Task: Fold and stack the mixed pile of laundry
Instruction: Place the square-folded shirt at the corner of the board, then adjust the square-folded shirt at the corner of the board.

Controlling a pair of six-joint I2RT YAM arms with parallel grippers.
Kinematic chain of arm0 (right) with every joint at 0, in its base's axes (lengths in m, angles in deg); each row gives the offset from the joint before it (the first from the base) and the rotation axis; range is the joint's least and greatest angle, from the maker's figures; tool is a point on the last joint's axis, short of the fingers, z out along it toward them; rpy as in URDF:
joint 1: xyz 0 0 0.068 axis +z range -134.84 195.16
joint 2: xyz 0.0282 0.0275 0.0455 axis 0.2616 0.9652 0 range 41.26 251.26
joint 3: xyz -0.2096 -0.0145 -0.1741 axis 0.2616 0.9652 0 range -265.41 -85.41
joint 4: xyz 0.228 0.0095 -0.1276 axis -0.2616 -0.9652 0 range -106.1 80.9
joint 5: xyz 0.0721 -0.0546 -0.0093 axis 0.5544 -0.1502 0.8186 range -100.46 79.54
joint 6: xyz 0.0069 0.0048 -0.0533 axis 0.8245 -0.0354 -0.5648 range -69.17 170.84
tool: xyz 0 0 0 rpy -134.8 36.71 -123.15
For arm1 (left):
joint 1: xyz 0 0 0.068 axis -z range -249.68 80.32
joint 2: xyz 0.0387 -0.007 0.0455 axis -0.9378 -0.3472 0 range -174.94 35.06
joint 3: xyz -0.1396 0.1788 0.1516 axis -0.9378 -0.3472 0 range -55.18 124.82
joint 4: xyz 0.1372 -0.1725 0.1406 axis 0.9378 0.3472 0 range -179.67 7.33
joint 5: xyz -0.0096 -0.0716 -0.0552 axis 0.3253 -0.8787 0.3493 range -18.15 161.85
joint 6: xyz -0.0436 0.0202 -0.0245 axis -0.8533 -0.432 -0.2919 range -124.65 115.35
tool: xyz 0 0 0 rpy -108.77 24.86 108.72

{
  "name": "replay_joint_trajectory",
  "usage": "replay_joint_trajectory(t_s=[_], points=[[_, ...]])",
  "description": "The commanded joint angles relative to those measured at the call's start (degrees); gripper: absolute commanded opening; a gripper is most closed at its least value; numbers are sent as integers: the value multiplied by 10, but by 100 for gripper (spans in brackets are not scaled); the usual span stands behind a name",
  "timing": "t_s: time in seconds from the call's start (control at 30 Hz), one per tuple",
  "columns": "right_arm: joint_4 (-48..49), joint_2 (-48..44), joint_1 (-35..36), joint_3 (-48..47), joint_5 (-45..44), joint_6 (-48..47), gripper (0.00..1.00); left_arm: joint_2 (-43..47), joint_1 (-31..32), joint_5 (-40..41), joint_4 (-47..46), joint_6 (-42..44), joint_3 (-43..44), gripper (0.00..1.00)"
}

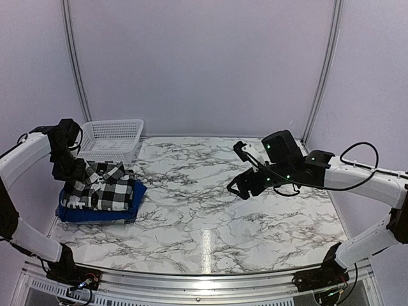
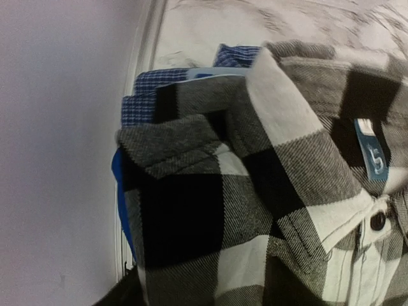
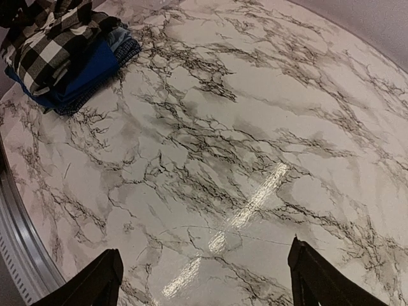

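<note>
Black-and-white flannel shirt (image 1: 102,186) is lying topmost on the stack, over the blue shirt (image 1: 95,215), directly under the left gripper (image 1: 72,169), probably for smoothing; its fingers are partly open, whether moving I cannot tell. The right gripper (image 3: 204,250) is hovering well away, fingers (image 3: 105,274) spread and empty, likely giving room.

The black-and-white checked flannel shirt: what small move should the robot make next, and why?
Probably smooth the bunched collar end flat with the left gripper, which sits at it. The black-and-white checked flannel shirt tops the royal-blue shirt but looks rumpled; the right gripper hangs open, far off.
</note>
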Motion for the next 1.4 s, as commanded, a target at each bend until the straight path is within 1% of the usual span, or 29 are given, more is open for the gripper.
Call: replay_joint_trajectory(t_s=[0.0, 0.07, 0.13, 0.2, 0.27, 0.37, 0.43, 0.5, 0.6, 0.7, 0.73, 0.87, 0.97, 1.0, 1.1, 1.23, 1.37], points=[[-9, -5, -13, -26, 3, -9, 86, -9, -7, 93, 21, -36, 18, 68], [-9, -4, -14, -27, 3, -9, 86, -4, -7, 78, 21, -52, 32, 69], [-10, -2, -15, -28, 4, -9, 86, 10, -7, 29, 16, -71, 44, 74], [-10, -1, -15, -27, 4, -8, 86, 33, -6, -21, 2, -81, 48, 84], [-9, -1, -17, -27, 7, -6, 86, 49, -6, -55, -7, -87, 49, 91], [-7, -1, -22, -26, 14, -5, 86, 66, -7, -121, -14, -101, 43, 92], [-6, 0, -29, -25, 21, -4, 86, 78, -6, -178, -29, -120, 22, 92], [-5, 0, -34, -25, 25, -5, 86, 89, -6, -201, -47, -144, -8, 92], [-3, 2, -37, -23, 31, -5, 86, 87, -6, -194, -68, -172, -49, 93], [-2, 5, -38, -21, 36, -3, 86, 67, -8, -170, -86, -190, -79, 98], [-3, 6, -37, -20, 38, -2, 86, 54, -9, -164, -90, -190, -87, 99], [-11, -1, -40, -15, 38, 2, 87, 3, -12, -137, -96, -192, -100, 99], [-16, -17, -56, -3, 43, 11, 87, -19, -12, -98, -103, -193, -100, 99], [-17, -24, -65, 3, 48, 15, 87, -25, -32, -93, -103, -191, -96, 99], [-18, -48, -97, 21, 62, 26, 90, -30, -44, -81, -104, -196, -66, 99], [-24, -79, -150, 39, 83, 43, 98, -5, -44, -73, -103, -202, 11, 99], [-36, -98, -224, 39, 111, 56, 99, 8, -45, -81, -99, -216, 96, 99]])
